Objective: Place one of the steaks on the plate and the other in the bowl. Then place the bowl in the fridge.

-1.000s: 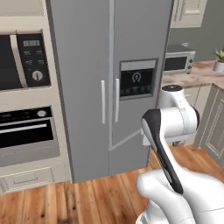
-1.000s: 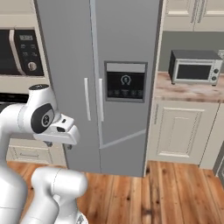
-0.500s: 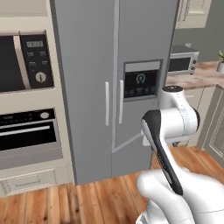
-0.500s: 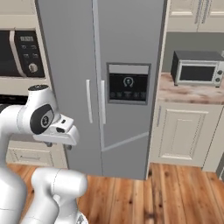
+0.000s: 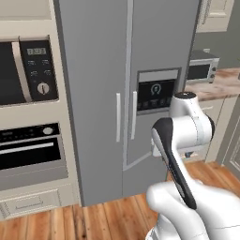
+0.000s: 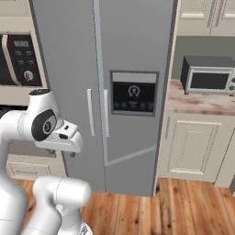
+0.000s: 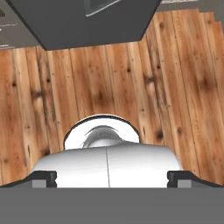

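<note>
**Fridge dead ahead, doors shut, hand pointing at the floor**

From the base cameras I have the fridge (image 5: 124, 93) square in front of me at twelve o'clock, both doors closed. Its two slim pale handles (image 5: 125, 117) stand upright side by side along the centre seam, so their long axis is vertical, and they sit just to the eleven o'clock side of my folded arm in the left base view. In the right base view the same handles (image 6: 97, 113) lie at about two o'clock from the wrist and well apart from it.

The gripper (image 7: 109, 177) looks straight down at the wooden floor (image 7: 109, 78), with the dark foot of the fridge at twelve o'clock along the top of the hand view. The fingers (image 7: 43, 177) sit spread to their widest at the bottom corners, with nothing between them.

I cannot find the steaks, plate or bowl in any of these views, so I judge this to be an approach stage. Before any pull I would expect to swing the hand up from the floor toward the handles and turn the jaws to straddle a vertical bar.
</note>
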You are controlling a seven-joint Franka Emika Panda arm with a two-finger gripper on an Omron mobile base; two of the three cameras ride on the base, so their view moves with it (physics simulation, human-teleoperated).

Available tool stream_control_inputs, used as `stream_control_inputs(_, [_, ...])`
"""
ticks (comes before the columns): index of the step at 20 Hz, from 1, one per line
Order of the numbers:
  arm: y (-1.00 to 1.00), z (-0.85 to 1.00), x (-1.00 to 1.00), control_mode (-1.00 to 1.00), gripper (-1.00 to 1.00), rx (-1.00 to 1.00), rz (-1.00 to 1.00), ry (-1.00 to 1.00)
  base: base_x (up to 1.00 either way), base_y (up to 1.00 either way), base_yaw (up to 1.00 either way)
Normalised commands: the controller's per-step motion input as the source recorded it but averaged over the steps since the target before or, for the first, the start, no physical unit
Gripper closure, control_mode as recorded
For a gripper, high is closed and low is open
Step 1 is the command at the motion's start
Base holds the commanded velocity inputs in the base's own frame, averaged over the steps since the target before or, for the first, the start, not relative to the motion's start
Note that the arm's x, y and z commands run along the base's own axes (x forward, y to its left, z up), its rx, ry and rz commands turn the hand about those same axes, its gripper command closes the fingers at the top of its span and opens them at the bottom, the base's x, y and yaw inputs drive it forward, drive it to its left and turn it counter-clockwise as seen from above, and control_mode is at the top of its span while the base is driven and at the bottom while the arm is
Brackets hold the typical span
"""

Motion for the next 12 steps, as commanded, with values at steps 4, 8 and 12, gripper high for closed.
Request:
stream_control_inputs(4, [0.00,0.00,0.00,1.00,-1.00,0.00,0.00,0.00,0.61,0.16,0.00])
stream_control_inputs(8, [0.00,0.00,0.58,-1.00,-1.00,0.04,0.04,-0.04,0.13,0.01,0.00])
stream_control_inputs(12, [-0.07,0.00,0.99,-1.00,-1.00,0.14,0.11,-0.11,0.00,0.00,0.00])
